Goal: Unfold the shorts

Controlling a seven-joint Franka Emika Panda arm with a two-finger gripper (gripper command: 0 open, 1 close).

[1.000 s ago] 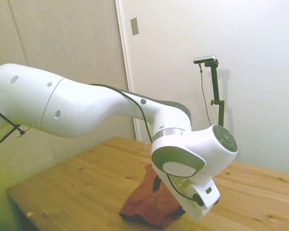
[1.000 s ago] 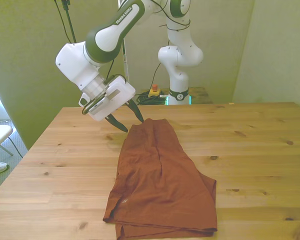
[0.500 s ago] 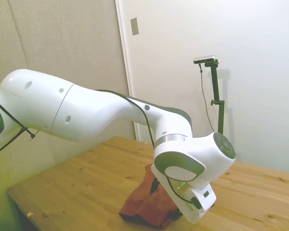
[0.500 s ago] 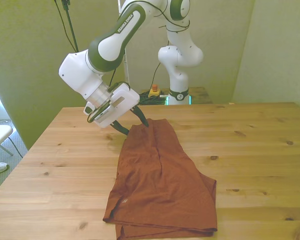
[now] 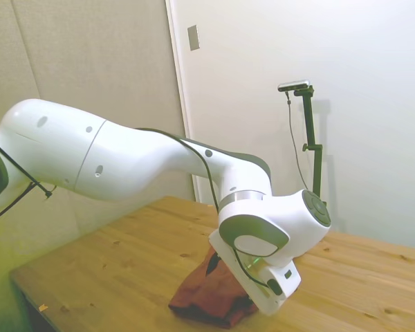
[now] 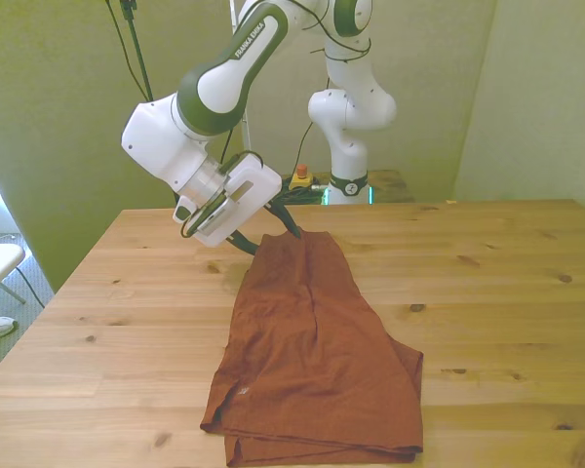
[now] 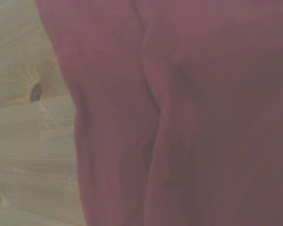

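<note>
Lighting is even and moderately bright in all three views. The side view is soft and slightly washed out, with a yellow-green cast at its lower left corner. The front view is sharper; walls carry a green tint, and daylight enters at its left edge. The wrist view is blurred throughout; the shorts (image 7: 188,117) and desk (image 7: 28,141) grain lack crisp detail.

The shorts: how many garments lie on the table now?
1. The shorts lie folded on the table, from its near edge toward the far edge, where the open claw sits.
</note>
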